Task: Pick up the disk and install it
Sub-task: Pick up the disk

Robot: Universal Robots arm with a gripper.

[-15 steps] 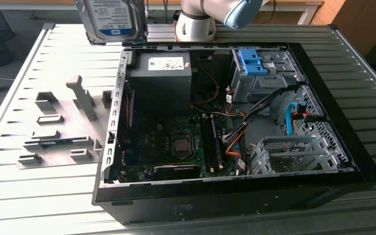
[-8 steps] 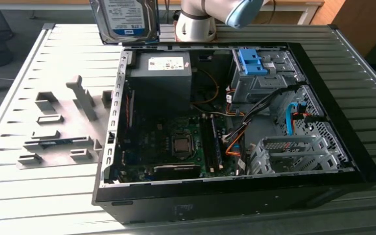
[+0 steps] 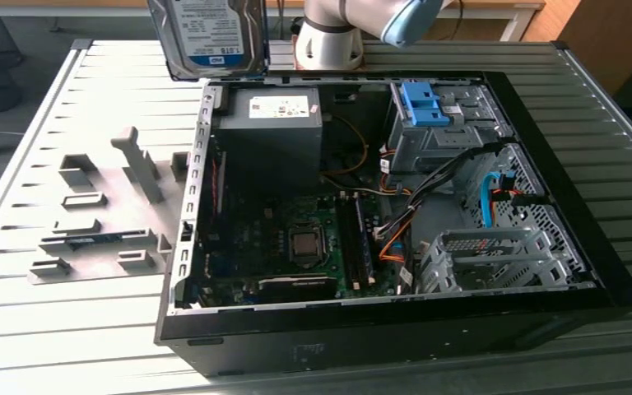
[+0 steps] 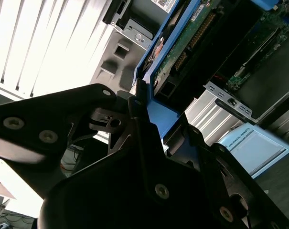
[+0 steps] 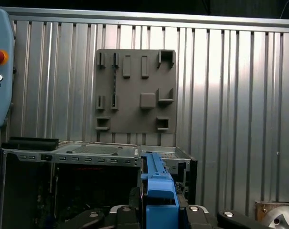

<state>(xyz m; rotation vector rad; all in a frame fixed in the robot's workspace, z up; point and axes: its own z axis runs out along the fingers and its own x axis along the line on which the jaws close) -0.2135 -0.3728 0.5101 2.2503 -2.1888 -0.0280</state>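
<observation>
Near: open computer case (image 3: 404, 329) lay on the slatted table (image 3: 30, 329) | Farther: disk (image 3: 213, 37) hung upright, label outward, above the case's far edge toward the exterior view's left | Gripper (image 4: 156, 117): jaws clamped on the disk's blue carrier rail (image 5: 157, 188) | Far: arm base (image 3: 331, 41)

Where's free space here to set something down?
Bare table lies between the grey fixture plate and the near edge, and beyond the plate toward the disk held aloft. The open computer case is crowded with cables.
</observation>
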